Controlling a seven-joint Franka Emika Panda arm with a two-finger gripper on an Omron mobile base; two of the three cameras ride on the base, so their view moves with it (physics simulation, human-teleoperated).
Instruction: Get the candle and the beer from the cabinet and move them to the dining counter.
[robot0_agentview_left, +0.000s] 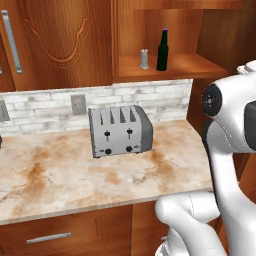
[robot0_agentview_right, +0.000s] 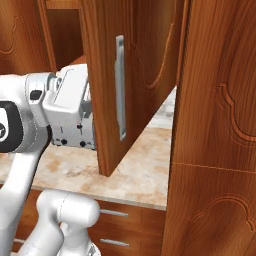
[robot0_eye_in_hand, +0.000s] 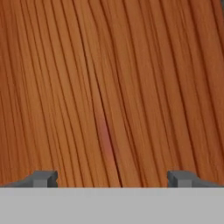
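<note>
Left base view: the cabinet (robot0_agentview_left: 150, 40) stands open above the counter, its wooden shelf bare but for two things. The beer (robot0_agentview_left: 162, 50) stands upright near the middle of that shelf, and the candle (robot0_agentview_left: 144, 59) stands just beside it, on the side toward the closed door, the two apart but close. Both wait where they are stored, not yet taken. Below the shelf, a grey toaster (robot0_agentview_left: 120, 131) sits on the marble worktop against a pale brick backsplash (robot0_agentview_left: 45, 107). The white arm rises at the frame's edge, its elbow level with the toaster.

Right base view: the cabinet's open door (robot0_agentview_right: 130, 85) swings out edge-on over the worktop, its silver bar handle (robot0_agentview_right: 120, 87) facing the camera. The toaster shows partly behind the arm's wrist, under the door.

Hand view: the gripper (robot0_eye_in_hand: 112, 178) faces a sheet of reddish wood grain, its two tips spread wide with nothing between them. The wood is probably a cabinet door or side panel, though the close view does not settle which. Swinging the open door further out is judged the next step.
</note>
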